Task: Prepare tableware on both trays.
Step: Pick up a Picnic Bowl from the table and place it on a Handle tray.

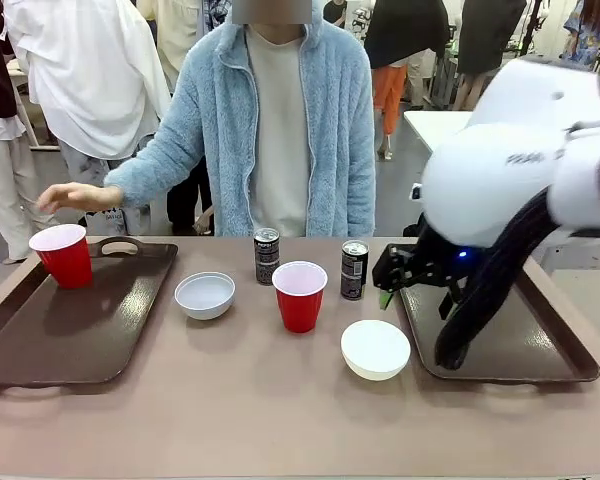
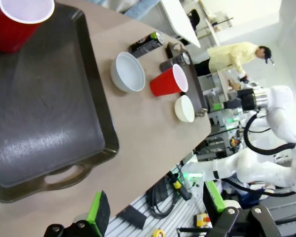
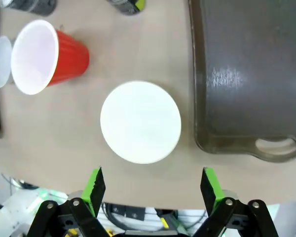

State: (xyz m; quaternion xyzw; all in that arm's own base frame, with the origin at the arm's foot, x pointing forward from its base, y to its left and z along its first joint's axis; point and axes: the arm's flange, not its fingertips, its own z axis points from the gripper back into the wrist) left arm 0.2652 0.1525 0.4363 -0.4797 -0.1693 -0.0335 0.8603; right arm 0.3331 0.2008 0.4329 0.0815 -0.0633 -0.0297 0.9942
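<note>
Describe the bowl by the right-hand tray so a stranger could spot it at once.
Start at the brown tray on the robot's right. Just off its inner rim sits a round white bowl. It is the item nearest the robot; the other bowl sits farther back, left of the middle red cup.

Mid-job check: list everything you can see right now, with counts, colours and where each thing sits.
trays: 2, dark brown; left tray and right tray at the table's two ends
red cups: 2, white inside; one on the left tray's far corner, one mid-table
bowls: 2, white; on the table, one beside each tray
cans: 2, dark; upright behind the middle cup
table: 1, tan
person: 1, light blue jacket, far side; hand above the tray's cup
left gripper: open, facing the left tray
right gripper: open, facing a bowl
</note>
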